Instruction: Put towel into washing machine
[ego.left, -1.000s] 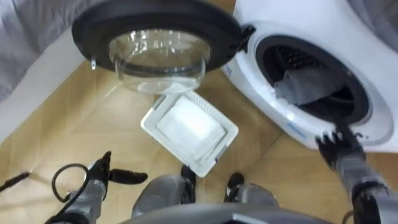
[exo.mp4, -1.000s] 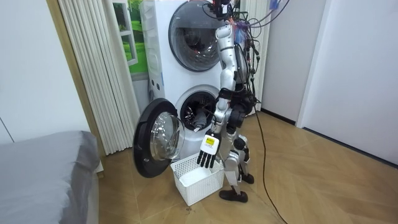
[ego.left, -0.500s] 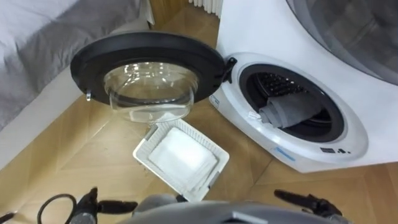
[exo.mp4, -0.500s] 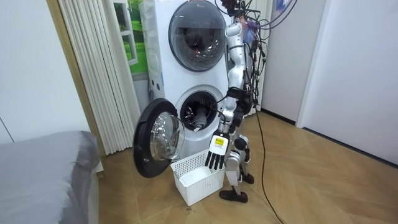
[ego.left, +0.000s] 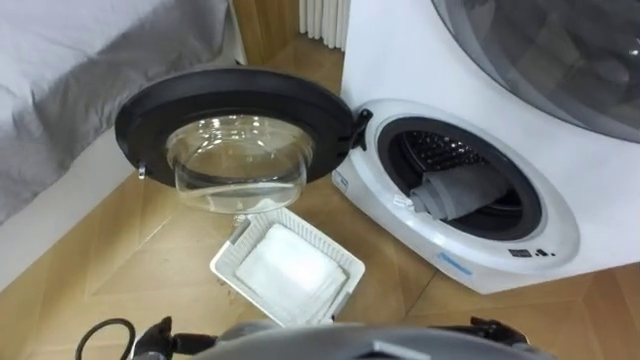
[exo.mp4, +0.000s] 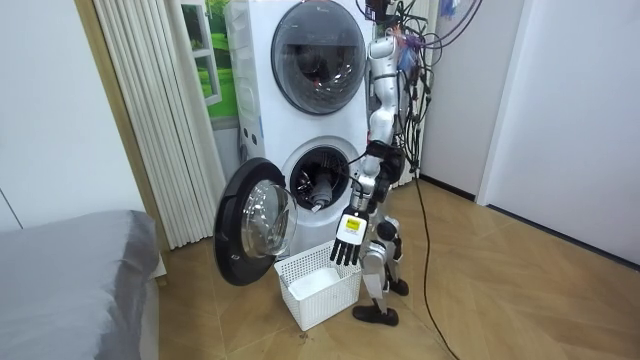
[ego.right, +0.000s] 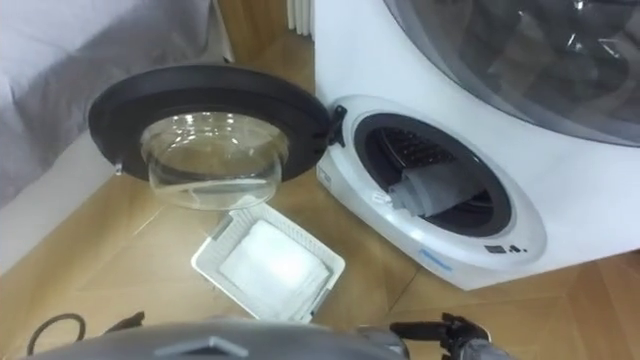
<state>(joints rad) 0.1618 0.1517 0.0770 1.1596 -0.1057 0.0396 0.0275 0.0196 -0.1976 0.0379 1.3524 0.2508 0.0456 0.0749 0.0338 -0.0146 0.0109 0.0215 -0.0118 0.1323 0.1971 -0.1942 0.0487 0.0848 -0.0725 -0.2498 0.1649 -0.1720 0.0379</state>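
A grey towel lies bunched inside the drum of the lower washing machine, partly over the lower lip of the opening. The round door stands swung wide to the left. My left hand hangs open by my side above the basket, fingers straight and holding nothing. My right hand shows at the bottom edge with fingers stretched out, well below the opening and apart from the towel. I stand upright just right of the basket, facing the machine.
A white plastic basket sits on the wooden floor in front of the door, with nothing in it. A second machine is stacked above. A grey bed is at the left.
The view has risen and pulled back as I straightened up. My right hand has drawn back from the drum's rim to the bottom edge. The towel has stayed in the drum.
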